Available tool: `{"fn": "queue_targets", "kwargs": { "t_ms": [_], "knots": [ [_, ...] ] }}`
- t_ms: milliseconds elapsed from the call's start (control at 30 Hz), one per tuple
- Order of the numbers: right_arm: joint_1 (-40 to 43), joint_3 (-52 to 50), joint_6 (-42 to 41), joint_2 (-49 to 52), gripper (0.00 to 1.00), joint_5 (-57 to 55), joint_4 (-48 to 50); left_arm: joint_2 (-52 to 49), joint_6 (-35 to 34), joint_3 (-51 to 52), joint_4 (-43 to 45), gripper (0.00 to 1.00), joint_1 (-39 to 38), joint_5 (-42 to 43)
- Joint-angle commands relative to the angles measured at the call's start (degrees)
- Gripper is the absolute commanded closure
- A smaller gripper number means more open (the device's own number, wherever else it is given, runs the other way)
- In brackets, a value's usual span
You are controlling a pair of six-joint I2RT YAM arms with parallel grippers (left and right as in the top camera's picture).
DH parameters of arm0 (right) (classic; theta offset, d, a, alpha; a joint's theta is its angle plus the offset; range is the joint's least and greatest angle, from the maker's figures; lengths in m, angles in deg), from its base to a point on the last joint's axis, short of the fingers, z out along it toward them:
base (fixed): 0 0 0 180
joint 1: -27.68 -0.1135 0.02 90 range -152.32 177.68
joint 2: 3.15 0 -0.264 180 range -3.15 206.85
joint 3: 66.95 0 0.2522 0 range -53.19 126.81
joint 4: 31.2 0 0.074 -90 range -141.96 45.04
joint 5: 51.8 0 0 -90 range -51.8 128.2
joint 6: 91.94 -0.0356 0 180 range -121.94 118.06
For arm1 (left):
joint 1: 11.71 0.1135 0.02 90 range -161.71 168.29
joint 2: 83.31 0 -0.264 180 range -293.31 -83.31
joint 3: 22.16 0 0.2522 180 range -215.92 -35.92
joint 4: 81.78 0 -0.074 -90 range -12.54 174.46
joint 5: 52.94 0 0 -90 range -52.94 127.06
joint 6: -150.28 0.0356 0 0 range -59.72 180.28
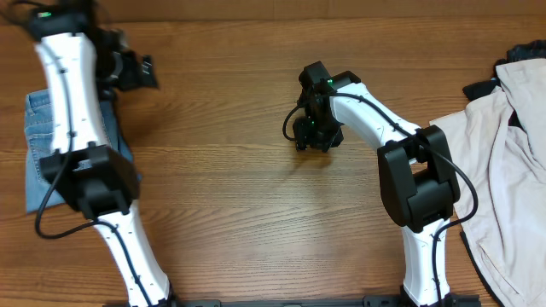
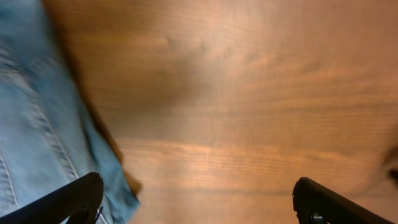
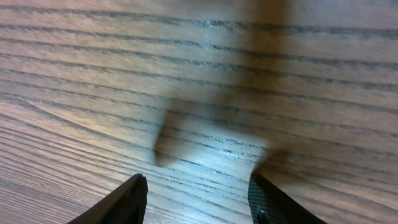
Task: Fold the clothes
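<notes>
Faded blue denim jeans (image 1: pixel 36 145) are seen folded at the worktop's (image 1: pixel 222 94) left edge, partly covered by the left arm. The left gripper (image 2: pixel 198 202) is spread wide and empty, one finger seen against the denim's edge, the other over bare wood. The right gripper (image 3: pixel 199 196) is held half apart, empty, above mid-worktop. Open wood is seen between them; a cream garment (image 1: pixel 503 162) is heaped at the right edge.

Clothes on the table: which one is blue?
The jeans on the left are blue; the garment on the right is cream-beige.
</notes>
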Motion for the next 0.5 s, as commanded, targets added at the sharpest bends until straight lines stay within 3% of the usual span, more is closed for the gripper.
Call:
{"fn": "queue_targets", "kwargs": {
  "t_ms": [0,133,467],
  "knots": [
    [-0.1,0.0,-0.2,0.7,0.44,-0.3,-0.9,0.9,-3.5,4.9,-1.8,0.0,-4.0,-7.7],
    [-0.1,0.0,-0.2,0.7,0.44,-0.3,-2.2,0.9,-7.1,12.7,-2.0,0.0,-6.1,-8.0],
    [-0.1,0.0,-0.2,0.7,0.44,-0.3,-3.0,0.9,-7.5,30.6,5.9,0.0,-3.6,-12.3]
  ]
}}
